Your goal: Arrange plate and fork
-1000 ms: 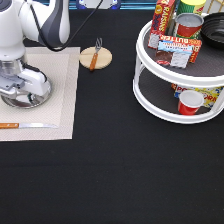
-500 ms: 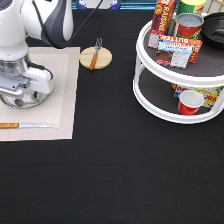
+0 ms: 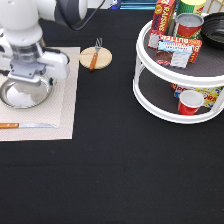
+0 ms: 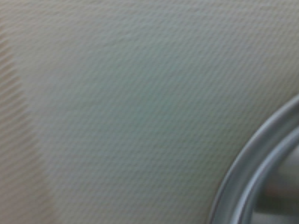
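A: Surface?
B: Black counter (image 3: 115,170). One beige placemat (image 3: 65,107) at the exterior view's left; one white two-tier rack (image 3: 150,85) at its right, carrying cans, boxes and a red cup (image 3: 189,102).

A: Count the tableware.
B: One plate (image 3: 25,97) on the placemat, its rim (image 4: 270,150) close in the wrist view. One wooden disc (image 3: 96,58) to the right of the mat, one fork (image 3: 95,54) lying across it. One knife (image 3: 26,125) along the mat's lower edge.

A: End effector?
B: The end effector (image 3: 31,82) is low over the plate's upper rim. It stands spread, not pressed together.
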